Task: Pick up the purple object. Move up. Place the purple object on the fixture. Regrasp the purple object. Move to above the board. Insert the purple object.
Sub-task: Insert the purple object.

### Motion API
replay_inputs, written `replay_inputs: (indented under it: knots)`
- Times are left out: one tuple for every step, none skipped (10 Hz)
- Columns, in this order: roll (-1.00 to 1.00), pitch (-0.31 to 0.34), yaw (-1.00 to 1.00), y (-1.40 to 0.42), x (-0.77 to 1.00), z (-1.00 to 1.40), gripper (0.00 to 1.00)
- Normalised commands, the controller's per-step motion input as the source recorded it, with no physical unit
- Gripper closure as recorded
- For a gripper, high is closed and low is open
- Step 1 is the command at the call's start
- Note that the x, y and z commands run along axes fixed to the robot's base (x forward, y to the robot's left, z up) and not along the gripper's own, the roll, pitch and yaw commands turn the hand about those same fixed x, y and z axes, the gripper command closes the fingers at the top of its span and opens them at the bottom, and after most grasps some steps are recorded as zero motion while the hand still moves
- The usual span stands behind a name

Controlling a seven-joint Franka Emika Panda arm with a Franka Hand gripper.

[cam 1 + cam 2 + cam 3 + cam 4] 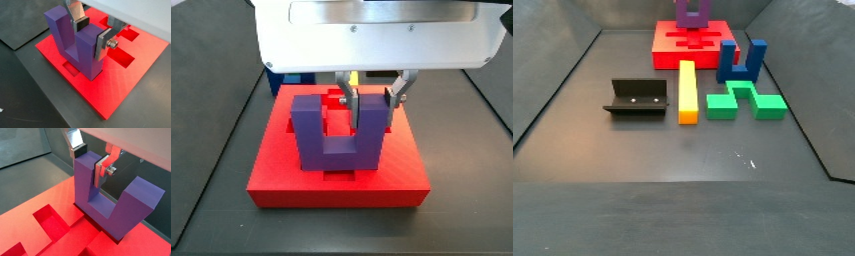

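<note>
The tool [92, 34] is closed on one prong of the purple object [75, 42]: one silver finger sits in the slot between the prongs, the other on that prong's outer face. This grip leaves the base and the second prong free, and keeps the block upright, prongs up, base down.

The purple object [338, 130] stands on or just above the board [278, 170], over a dark recess. In a wrist view, its base [110, 215] appears to sit at the mouth of a cutout; whether it is fully seated cannot be told. Judged step: insertion, near its end.

In a side view, the board [663, 42] lies at 12 o'clock on the worktop, with the tool and purple object [692, 13] above it. The fixture [635, 99] stands empty at 9 o'clock, well apart. The yellow bar [686, 90] lies just beside it, toward centre. The blue block [740, 62] and green block [744, 101] sit at 2 to 3 o'clock.

Clearance: other cutouts [120, 56] lie open beside the block. Room above the board is free; a straight vertical retreat meets nothing.
</note>
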Motion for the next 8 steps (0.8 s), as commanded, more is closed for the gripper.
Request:
replay_inputs:
  knots:
    - [0.01,0.000,0.00,0.09,0.00,-0.05,1.00]
    - [0.03,0.000,0.00,0.08,0.03,-0.01,1.00]
    - [0.03,0.000,0.00,0.05,0.07,0.00,1.00]
    - [0.01,0.003,-0.01,0.03,0.09,0.03,1.00]
    - [0.06,0.000,-0.03,0.00,0.00,0.00,1.00]
    - [0.05,0.000,0.00,0.00,-0.02,-0.08,1.00]
    - [0.05,-0.004,-0.02,0.00,-0.07,-0.16,1.00]
    - [0.04,-0.020,-0.05,0.00,-0.08,-0.24,1.00]
